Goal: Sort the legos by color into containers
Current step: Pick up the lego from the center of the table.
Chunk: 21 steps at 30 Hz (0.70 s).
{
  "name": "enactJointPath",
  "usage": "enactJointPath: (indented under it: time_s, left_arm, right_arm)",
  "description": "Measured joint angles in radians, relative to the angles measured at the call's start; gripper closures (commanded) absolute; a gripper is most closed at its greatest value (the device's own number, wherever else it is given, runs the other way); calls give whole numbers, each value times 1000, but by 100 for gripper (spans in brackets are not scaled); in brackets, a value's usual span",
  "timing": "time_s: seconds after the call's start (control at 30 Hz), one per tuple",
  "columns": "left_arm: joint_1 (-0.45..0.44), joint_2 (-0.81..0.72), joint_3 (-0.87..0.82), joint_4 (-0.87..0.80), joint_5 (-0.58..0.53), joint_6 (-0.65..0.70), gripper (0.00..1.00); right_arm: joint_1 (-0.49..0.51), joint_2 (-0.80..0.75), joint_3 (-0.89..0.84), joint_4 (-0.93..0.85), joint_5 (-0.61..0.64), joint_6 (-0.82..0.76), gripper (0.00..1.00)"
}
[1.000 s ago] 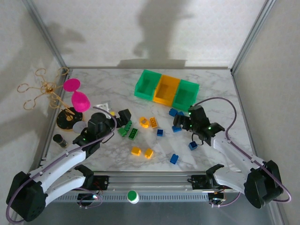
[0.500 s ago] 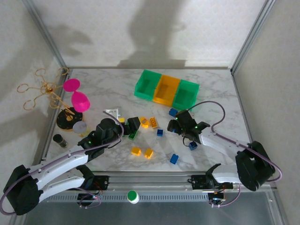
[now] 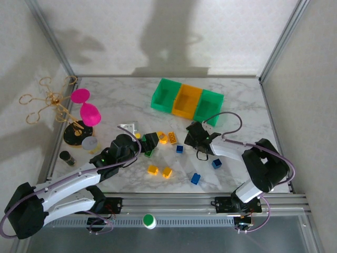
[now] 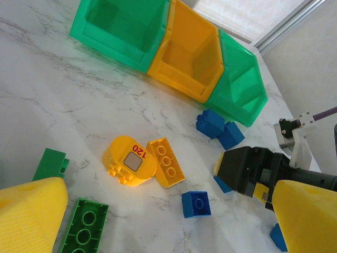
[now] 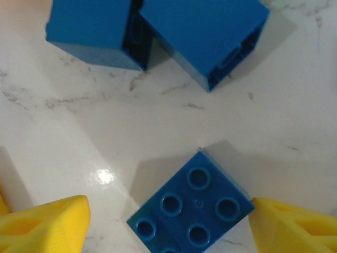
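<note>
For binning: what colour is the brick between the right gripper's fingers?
The brick is blue; the right wrist view shows it best.

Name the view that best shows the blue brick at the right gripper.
Right wrist: the blue brick fills the foreground, studs clear, between the right gripper's fingers. Left wrist catches one blue corner; from above, the gripper mostly covers it.
</note>
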Motion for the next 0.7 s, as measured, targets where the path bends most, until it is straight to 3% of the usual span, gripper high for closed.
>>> enactJointPath:
  time_s: [0.3, 0.7]
  left_arm:
    - [-2, 31, 5, 0, -11, 0, 1]
    - [-5, 34, 38, 0, -11, 0, 1]
  right_arm:
    - [0, 115, 120, 6, 20, -36, 28]
    - [28, 90, 84, -65, 38, -46, 43]
